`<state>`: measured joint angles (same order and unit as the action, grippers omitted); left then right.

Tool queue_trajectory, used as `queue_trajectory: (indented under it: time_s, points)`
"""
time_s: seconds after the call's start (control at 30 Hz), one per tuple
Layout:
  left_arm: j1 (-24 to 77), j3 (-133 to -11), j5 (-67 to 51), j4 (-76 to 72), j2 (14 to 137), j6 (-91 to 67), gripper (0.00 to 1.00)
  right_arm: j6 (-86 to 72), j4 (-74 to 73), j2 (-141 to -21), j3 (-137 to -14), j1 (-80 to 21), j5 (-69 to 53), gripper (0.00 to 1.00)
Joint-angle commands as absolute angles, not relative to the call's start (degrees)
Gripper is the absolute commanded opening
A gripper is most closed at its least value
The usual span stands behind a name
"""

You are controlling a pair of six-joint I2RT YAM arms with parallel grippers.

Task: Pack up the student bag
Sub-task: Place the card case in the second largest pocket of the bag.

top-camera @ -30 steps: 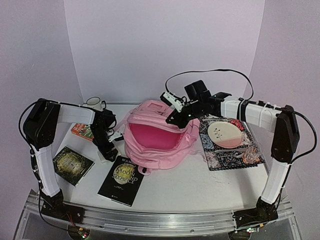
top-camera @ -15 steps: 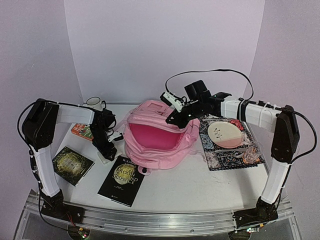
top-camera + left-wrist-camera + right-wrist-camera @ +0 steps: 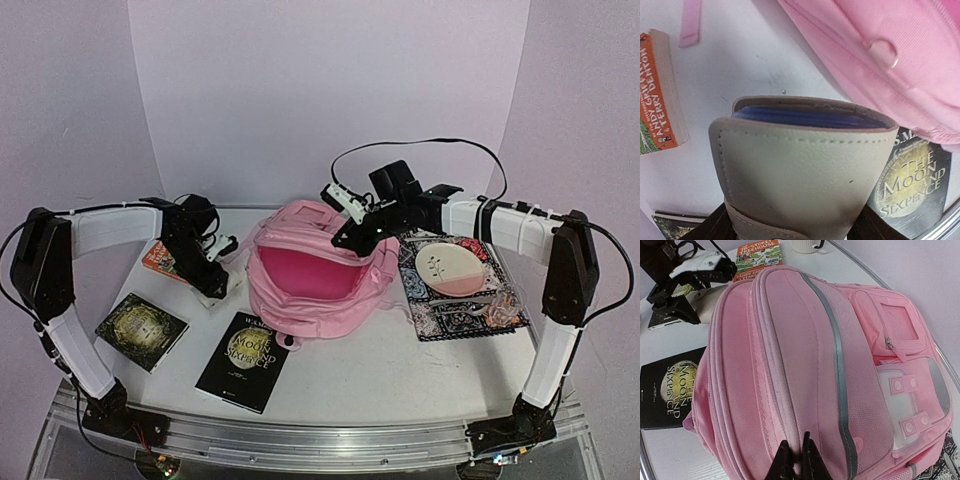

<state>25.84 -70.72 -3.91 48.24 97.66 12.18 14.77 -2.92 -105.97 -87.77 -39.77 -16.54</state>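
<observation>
- Left wrist view: your left gripper (image 3: 790, 233) pinches a beige wallet (image 3: 800, 170); student bag (image 3: 880, 55) sits at 2 o'clock.
- Your right gripper (image 3: 800, 461) clamps the bag's pink fabric, jaws nearly together.

student bag (image 3: 805, 365): you see soft matt pink cloth, mesh-woven panel.
wallet (image 3: 800, 170): your left wrist view shows grained beige leather look, stitched.
book (image 3: 243, 362): glossy black paper cover.
plate (image 3: 450, 270): smooth glaze.
</observation>
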Motion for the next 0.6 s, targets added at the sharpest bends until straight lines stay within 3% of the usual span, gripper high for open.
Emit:
queue_trajectory:
  time_s: [0.0,0.3,0.57]
  points:
    - [27.26,-71.82,-6.36,45.25,91.07,3.69,0.70,12.75,1.32,-103.02,-90.18,-39.67,-18.84,0.00]
    - [41.41,-74.07,-0.86,35.91,91.79,-11.54,0.70,8.89,1.32,-103.11,-91.49,-39.65,-18.57,0.00]
    - [47.43,-79.53,6.82,32.91,98.78,-16.27,0.70,6.72,1.37,-102.40,-91.58,-39.67,-18.95,0.00]
